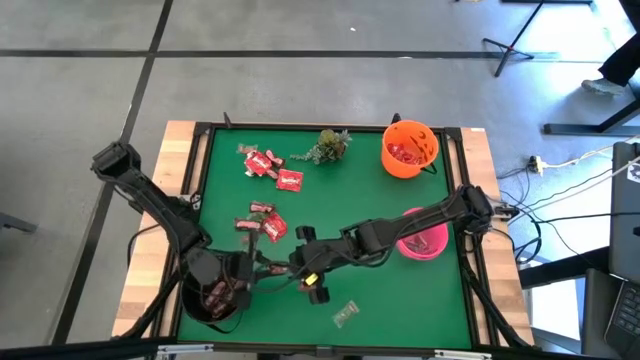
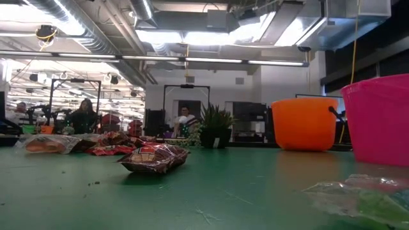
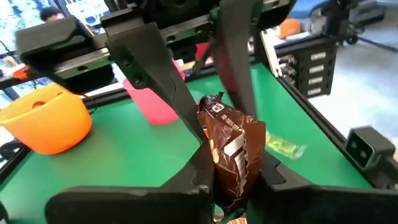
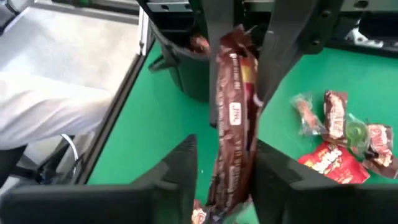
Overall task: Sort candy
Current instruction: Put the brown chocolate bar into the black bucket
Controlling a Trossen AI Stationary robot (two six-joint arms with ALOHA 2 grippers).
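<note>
A dark brown candy bar [image 3: 233,149] hangs in the air between my two grippers, near the table's front left. My left gripper [image 3: 235,173] is shut on it, just beside a black bowl [image 1: 205,305] that holds brown candy. My right gripper [image 4: 225,163] reaches in from the table's right. It is open, with its fingers on either side of the bar's other end [image 4: 231,93]. Red candy packets [image 1: 270,165] and a mixed pile [image 1: 262,222] lie on the green mat. A clear-wrapped sweet [image 1: 345,314] lies near the front edge. My left gripper pinches the bar's near end [image 3: 239,171] between its two fingers. They come roughly level from the table's left and lie along the bar. The bar is lifted clear of the mat and sticks out beyond the fingertips toward my right gripper. My right gripper: a gap shows between one finger [image 4: 183,165] and the wrapper, while the other finger [image 4: 273,171] lies close beside it. I cannot tell whether that finger touches the bar.
An orange bowl [image 1: 408,148] with red candy stands at the far right, and a pink bowl [image 1: 422,240] stands under my right arm. A green plant sprig [image 1: 328,145] lies at the far middle. A raised black frame [image 1: 300,127] edges the mat.
</note>
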